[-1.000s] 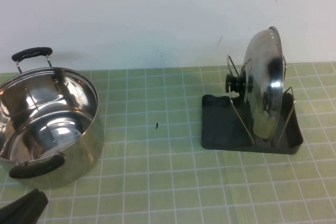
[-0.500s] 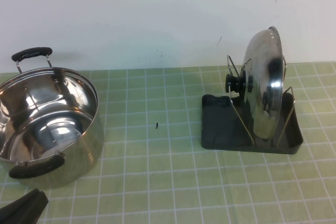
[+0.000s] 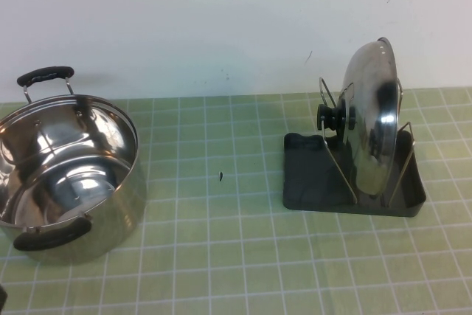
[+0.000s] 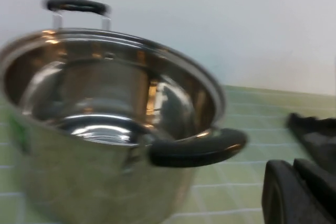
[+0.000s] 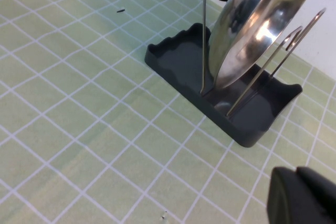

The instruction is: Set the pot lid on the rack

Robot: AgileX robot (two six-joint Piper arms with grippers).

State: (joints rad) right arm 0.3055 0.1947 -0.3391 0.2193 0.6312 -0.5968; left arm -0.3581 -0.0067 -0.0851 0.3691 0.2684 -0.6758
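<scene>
Shiny domed steel pot lid (image 3: pixel 372 119) stands on edge between the dark grey rack's (image 3: pixel 313 182) wire loops — job looks done! Left gripper (image 4: pixel 294 195) beside the pot (image 3: pixel 63 175), right gripper (image 5: pixel 302 195) near the rack; both shut, empty.

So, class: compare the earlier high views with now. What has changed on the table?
The left gripper has pulled back out of the high view's lower left corner. The right gripper shows only in its wrist view. The pot lid stays upright in the rack; the pot has not moved.
</scene>
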